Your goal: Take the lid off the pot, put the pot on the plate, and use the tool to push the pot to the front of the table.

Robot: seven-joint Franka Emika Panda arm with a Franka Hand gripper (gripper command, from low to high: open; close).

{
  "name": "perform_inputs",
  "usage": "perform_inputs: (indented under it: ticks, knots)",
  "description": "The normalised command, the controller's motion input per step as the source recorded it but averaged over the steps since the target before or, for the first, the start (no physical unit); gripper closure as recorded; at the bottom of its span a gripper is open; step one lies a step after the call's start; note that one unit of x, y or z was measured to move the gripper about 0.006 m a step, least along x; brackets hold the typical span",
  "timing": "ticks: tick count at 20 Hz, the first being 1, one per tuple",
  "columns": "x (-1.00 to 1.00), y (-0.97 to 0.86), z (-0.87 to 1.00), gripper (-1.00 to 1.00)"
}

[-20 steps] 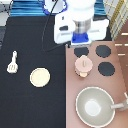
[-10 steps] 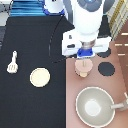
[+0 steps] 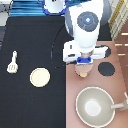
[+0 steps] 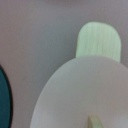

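The two-finger gripper (image 3: pixel 84 64) is positioned directly over the small pale-pink round pot (image 3: pixel 82 71) on the pinkish-brown stove top (image 3: pixel 119 60), and whether it is wide, narrow or clamped cannot be told, since the fingers are hidden beneath the hand. In the wrist view the pale-pink lid (image 4: pixel 85 95) is seen close below, apparently not yet removed. An off-centre closure could be made on the small knob, so the lid might slip or the pot be dragged towards the large grey-beige pan (image 3: pixel 96 106) just beyond the claw.

A toy-kitchen robot rig: the gripper (image 3: pixel 83 64) hangs over a pinkish stove (image 3: pixel 118 60), burner (image 3: pixel 106 69) beside it, pan (image 3: pixel 95 106) below.
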Motion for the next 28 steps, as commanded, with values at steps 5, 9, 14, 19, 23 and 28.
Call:
perform_inputs:
  ticks: [5, 9, 14, 19, 23, 28]
  knots:
    - [0.00, 0.30, -0.30, 1.00]
    - [0.00, 0.31, -0.14, 1.00]
    - [0.01, 0.31, 0.14, 1.00]
    - [0.01, 0.28, 0.16, 1.00]
    - [0.00, 0.06, 0.05, 1.00]
    - [-0.03, 0.01, 0.08, 1.00]
